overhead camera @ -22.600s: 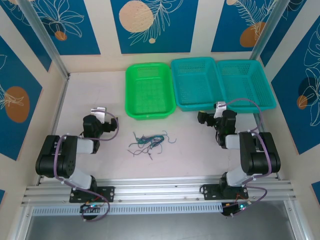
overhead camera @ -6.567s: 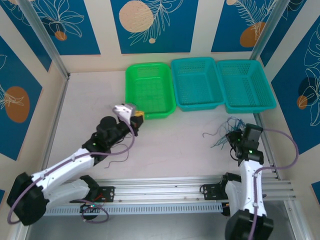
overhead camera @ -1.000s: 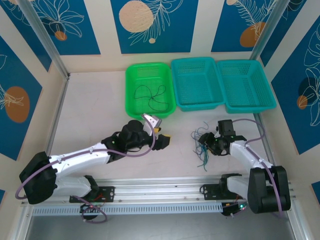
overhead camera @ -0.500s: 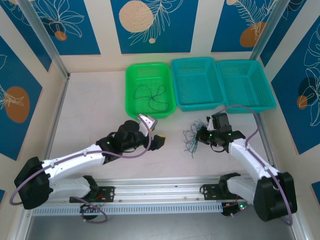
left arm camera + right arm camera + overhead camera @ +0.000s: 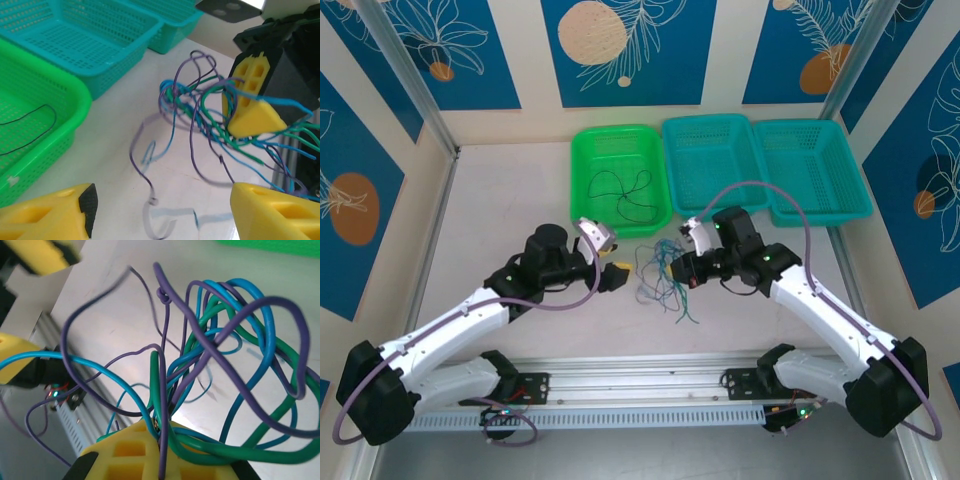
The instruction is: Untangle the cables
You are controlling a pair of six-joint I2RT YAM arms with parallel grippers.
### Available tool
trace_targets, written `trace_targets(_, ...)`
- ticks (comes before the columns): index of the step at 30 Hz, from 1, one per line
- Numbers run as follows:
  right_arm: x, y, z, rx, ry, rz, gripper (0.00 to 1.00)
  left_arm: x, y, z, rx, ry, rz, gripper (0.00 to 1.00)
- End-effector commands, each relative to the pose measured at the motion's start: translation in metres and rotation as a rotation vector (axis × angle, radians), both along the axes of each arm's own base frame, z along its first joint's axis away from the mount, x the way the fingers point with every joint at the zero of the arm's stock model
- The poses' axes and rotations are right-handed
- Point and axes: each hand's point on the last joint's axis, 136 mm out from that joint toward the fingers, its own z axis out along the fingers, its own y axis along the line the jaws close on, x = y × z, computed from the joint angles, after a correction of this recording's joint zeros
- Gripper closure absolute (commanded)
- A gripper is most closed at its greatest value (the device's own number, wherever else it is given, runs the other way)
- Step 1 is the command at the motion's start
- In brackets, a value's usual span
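Now | step: right gripper [image 5: 692, 270] jaws clamped on cables [image 5: 658, 276] | left gripper [image 5: 616, 276] jaws wide | next: likely pinch one loose strand.

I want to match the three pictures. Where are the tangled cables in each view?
Top external: the cables at the centre, just below the green basket.
Left wrist: cables centre right, basket at left.
Right wrist: cables in the centre, close up, basket at top right edge.
Shared landmark: the green basket.
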Motion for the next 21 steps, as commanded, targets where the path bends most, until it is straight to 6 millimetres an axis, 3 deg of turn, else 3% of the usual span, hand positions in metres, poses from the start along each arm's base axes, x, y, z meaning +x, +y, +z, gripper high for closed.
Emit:
trace_targets(1, -0.021, 0.021, 0.017, 0.046, -0.021, 0.154, 1.0, -0.007, -0.008, 0.003, -0.02, -0.029, -0.088, 0.29)
trace_targets(7, -0.029, 0.036, 0.028, 0.069, -0.03, 0.218, 1.0, -0.016, -0.022, -0.006, -0.076, 0.021, -0.177, 0.29)
trace_targets(10, -0.03, 0.039, 0.029, 0.066, -0.036, 0.227, 1.0, -0.018, -0.024, -0.01, -0.083, 0.041, -0.192, 0.35)
trace_targets(12, -0.028, 0.039, 0.028, 0.059, -0.033, 0.217, 1.0, -0.018, -0.024, -0.009, -0.1, 0.034, -0.187, 0.5)
trace_targets(14, -0.025, 0.039, 0.026, 0.048, -0.033, 0.203, 1.0, -0.016, -0.022, -0.009, -0.101, 0.025, -0.171, 0.78)
trace_targets(15, -0.023, 0.038, 0.023, 0.042, -0.034, 0.197, 1.0, -0.015, -0.021, -0.007, -0.1, 0.015, -0.16, 0.98)
trace_targets(21, 0.004, 0.019, -0.001, -0.041, -0.017, 0.025, 1.0, -0.008, -0.006, 0.0, -0.097, -0.052, -0.062, 1.0)
